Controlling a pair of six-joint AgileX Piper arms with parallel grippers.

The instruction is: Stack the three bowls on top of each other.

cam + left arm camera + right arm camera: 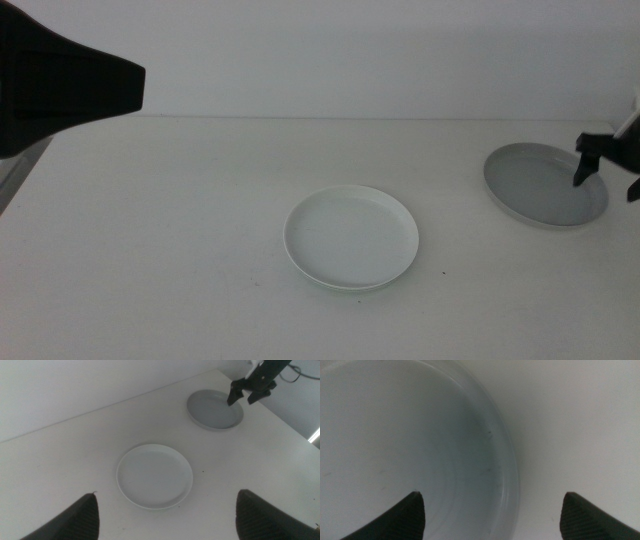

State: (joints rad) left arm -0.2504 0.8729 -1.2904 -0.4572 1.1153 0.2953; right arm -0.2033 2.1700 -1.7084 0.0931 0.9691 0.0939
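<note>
Looking down from the middle view, only 2 bowls showed: the white bowl (351,238) sat near the table's centre and the grey bowl (545,184) lay well apart toward the right. The right gripper (606,174) hung at the grey bowl's outer rim, jaws spread, one inside the rim and one beyond it. A dark bulk at the upper left was likely the left arm, too close to make out.

In the left wrist view, the left gripper (167,515) hovered high above the table (60,465), jaws wide apart and holding nothing, with the white bowl between them far below; the grey bowl and the right gripper showed beyond it.

In the right wrist view, the right jaws stood open on either side of the grey bowl's rim, not yet closed on it.

The bowls looked stiff, light and matte, probably breakable if dropped. Lying flat, they offered only the low rim, so a pinch across it seemed the right hold, though a shallow, slip-prone one.

The 3rd bowl, the green one, appeared in no view.
</note>
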